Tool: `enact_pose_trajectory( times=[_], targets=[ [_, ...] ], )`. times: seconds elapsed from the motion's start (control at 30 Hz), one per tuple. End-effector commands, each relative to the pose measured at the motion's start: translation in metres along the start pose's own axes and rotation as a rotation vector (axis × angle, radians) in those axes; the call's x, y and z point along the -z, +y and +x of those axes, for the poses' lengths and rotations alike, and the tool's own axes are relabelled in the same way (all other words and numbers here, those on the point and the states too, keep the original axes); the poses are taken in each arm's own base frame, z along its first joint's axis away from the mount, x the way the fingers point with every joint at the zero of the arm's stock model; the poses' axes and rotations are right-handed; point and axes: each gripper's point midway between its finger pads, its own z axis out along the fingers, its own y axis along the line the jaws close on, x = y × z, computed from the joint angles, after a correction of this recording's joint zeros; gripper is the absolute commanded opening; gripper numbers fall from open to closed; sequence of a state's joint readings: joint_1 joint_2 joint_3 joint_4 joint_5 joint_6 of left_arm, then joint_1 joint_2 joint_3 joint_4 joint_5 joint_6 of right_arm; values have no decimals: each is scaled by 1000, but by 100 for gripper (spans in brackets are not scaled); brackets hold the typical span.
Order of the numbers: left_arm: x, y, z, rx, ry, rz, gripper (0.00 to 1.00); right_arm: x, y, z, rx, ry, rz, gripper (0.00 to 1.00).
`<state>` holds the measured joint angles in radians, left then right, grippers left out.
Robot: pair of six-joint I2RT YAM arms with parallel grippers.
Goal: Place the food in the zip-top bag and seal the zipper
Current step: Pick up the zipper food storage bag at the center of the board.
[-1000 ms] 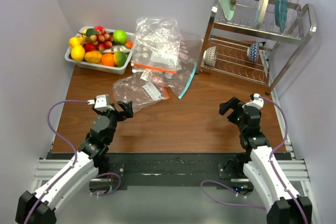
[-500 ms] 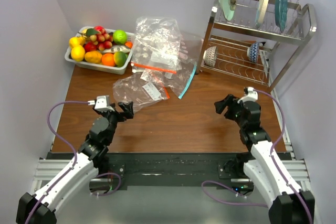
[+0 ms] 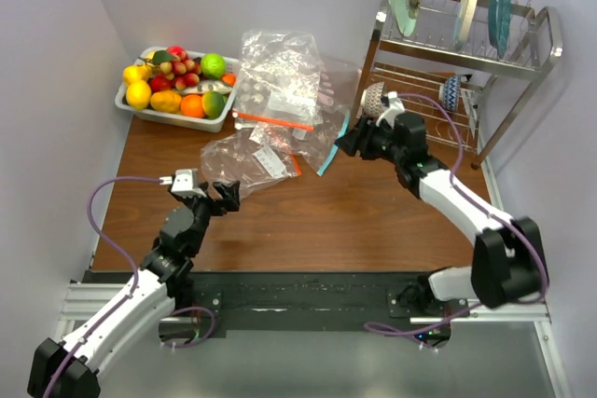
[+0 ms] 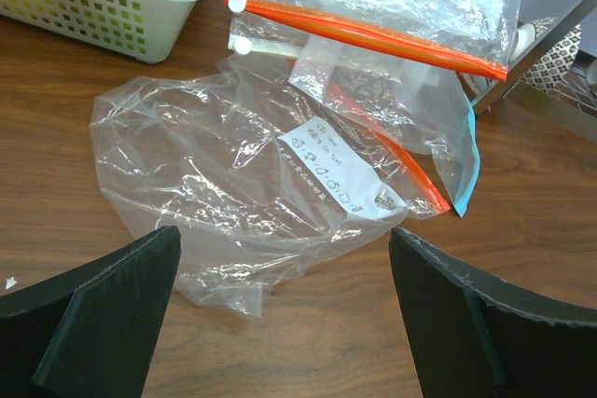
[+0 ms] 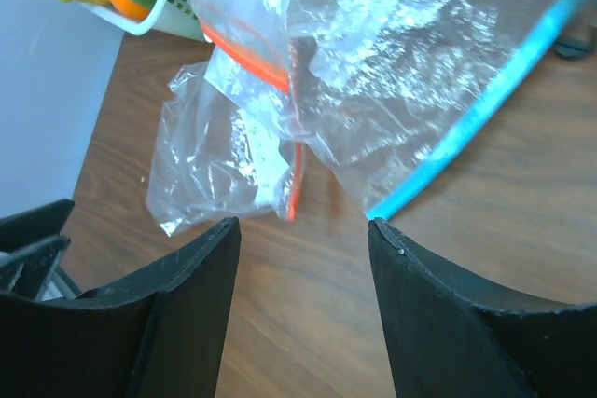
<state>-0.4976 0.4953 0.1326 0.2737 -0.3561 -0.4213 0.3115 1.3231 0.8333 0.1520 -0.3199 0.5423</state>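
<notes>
Student: How does the zip-top bag (image 3: 247, 160) look?
Instructor: Clear, crinkled, flat, orange-red zipper (image 4: 410, 174); mid-table toward the far edge. Left gripper: fingers spread wide, empty; right gripper: fingers partly open, closing, empty.

Crinkly clear plastic zip-top bag (image 4: 224, 184); wood-grain table (image 3: 317, 212).
</notes>
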Motion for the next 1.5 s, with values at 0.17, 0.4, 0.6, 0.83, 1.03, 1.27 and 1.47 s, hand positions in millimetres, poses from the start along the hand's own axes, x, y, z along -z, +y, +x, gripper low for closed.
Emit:
enact_pose_trajectory(
  times=[0.17, 0.4, 0.6, 0.83, 1.03, 1.27, 1.47],
  targets=[
    [-2, -13, -11, -24, -41, 69, 98, -96, 52, -33, 20, 41, -182, 56],
    [-3, -18, -9, -40, -40, 102, 100, -154, 43, -30, -1, 82, -166, 35],
    [-6, -37, -11, -73, -32, 198, 100, -140, 65, -33, -18, 98, -227, 0],
    [-9, -70, -44, -62, -93, 298, 100, -70, 100, -42, -28, 133, -232, 0],
    [-8, -105, -73, -36, -111, 395, 100, -15, 101, -36, -43, 192, -137, 0],
    [-3, -144, -88, -108, -120, 521, 100, 33, 90, -18, -41, 269, -19, 0],
    [7, -179, -72, -275, -188, 718, 100, 54, 84, -3, -86, 334, 42, 0]
  ],
)
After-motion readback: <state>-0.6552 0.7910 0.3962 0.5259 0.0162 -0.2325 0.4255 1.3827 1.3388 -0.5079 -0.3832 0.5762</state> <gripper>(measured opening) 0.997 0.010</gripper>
